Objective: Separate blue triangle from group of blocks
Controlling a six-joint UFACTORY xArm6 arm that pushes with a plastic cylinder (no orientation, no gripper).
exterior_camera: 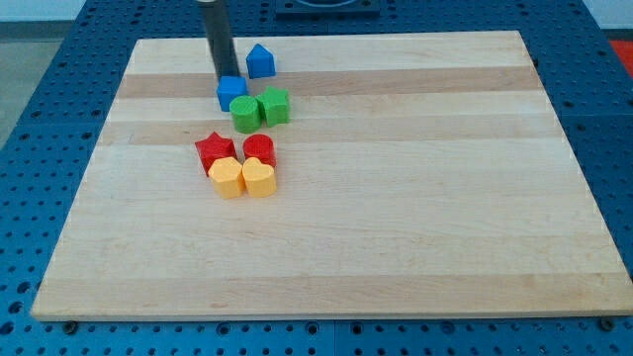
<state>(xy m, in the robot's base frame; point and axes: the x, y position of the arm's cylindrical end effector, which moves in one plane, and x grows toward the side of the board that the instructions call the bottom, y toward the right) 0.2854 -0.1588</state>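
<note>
The blue triangle [260, 61] stands near the view's top edge of the wooden board [415, 198], a short gap above the other blocks. My tip [226, 79] is just left of and below it, touching the top edge of a blue cube [232, 93]. Under the cube sit a round green block [245, 115] and a second green block [276, 105], touching each other. Lower down, a red star [214, 150], a round red block [258, 150], a yellow hexagon-like block [226, 177] and a yellow heart [259, 178] form a tight cluster.
The board lies on a blue perforated table [40, 119]. The rod [217, 35] comes down from the view's top edge, left of the blue triangle.
</note>
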